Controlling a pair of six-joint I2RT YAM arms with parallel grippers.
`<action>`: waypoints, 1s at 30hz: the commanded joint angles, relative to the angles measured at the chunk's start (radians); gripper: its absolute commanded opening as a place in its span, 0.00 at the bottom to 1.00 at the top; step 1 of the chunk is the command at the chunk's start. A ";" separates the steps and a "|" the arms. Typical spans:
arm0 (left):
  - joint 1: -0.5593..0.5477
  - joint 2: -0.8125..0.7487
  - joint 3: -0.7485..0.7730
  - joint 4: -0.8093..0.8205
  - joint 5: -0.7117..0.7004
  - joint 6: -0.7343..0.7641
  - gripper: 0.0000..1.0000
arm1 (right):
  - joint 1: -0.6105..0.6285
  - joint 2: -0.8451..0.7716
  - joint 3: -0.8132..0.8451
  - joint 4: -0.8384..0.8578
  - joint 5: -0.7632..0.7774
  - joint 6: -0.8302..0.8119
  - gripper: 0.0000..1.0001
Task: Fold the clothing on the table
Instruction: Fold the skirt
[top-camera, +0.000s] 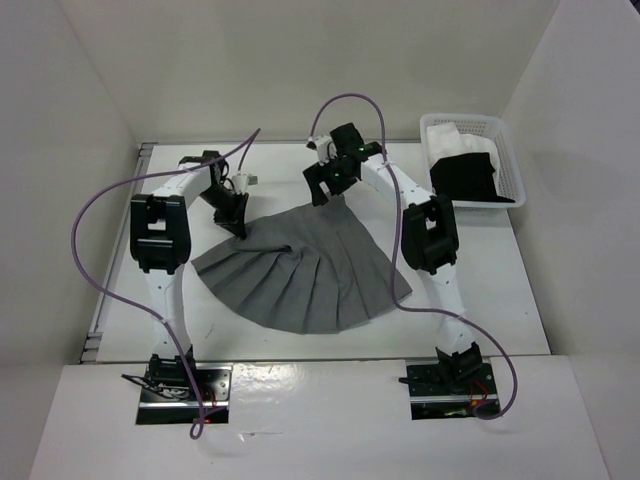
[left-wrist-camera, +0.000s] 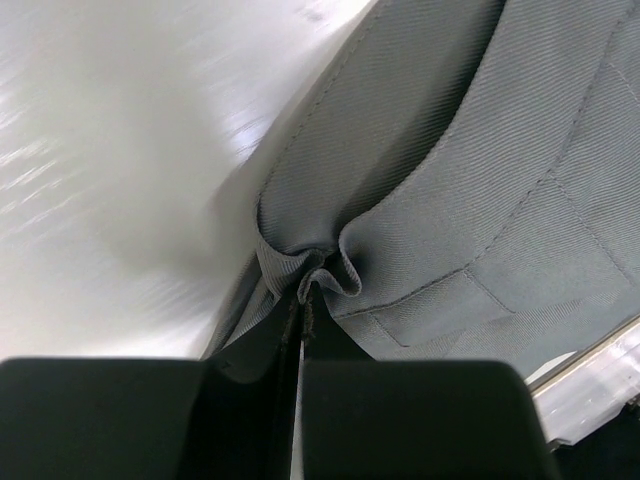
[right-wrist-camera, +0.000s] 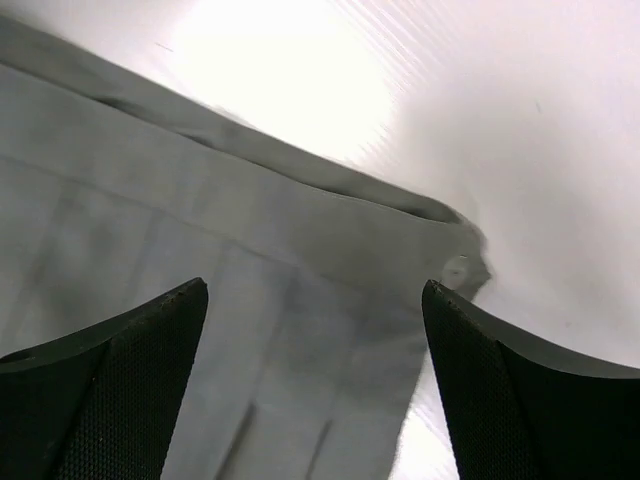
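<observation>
We see the grey pleated skirt (top-camera: 300, 275) lying near the middle of the table (top-camera: 480, 290). Its wide curved hem fans out toward 6 o'clock and its narrow waistband end points toward 12 o'clock. Most of it lies flat, with the pleats running lengthwise from waist to hem.

The left gripper (top-camera: 235, 222) sits at the skirt's upper left corner, about 10 o'clock from the skirt's centre. In the left wrist view its fingers are clenched together on a pinch of the grey cloth. A small fold of fabric is bunched up just above the tips, and the cloth rises into the pinch.

The right gripper (top-camera: 330, 190) is at the waistband end, near 12 o'clock from the skirt's centre. In the right wrist view its fingers are spread wide apart and grasp nothing. The waistband edge runs between them, with a small pale round spot, perhaps a button, near the corner of the cloth. We cannot tell whether the tips touch the fabric.

At 2 o'clock on the table stands a white basket (top-camera: 515, 170), well apart from the skirt. It holds a black garment (top-camera: 465, 178) and a white garment (top-camera: 455, 138)
</observation>
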 joint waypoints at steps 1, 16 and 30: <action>-0.038 0.003 -0.030 0.045 0.028 0.043 0.00 | -0.036 0.015 0.076 -0.029 -0.082 -0.006 0.91; -0.080 0.019 -0.042 0.045 0.037 0.061 0.00 | -0.154 0.098 0.081 -0.043 -0.108 -0.034 0.91; -0.089 0.019 -0.053 0.045 0.028 0.061 0.00 | -0.208 0.087 -0.076 0.009 -0.154 -0.064 0.82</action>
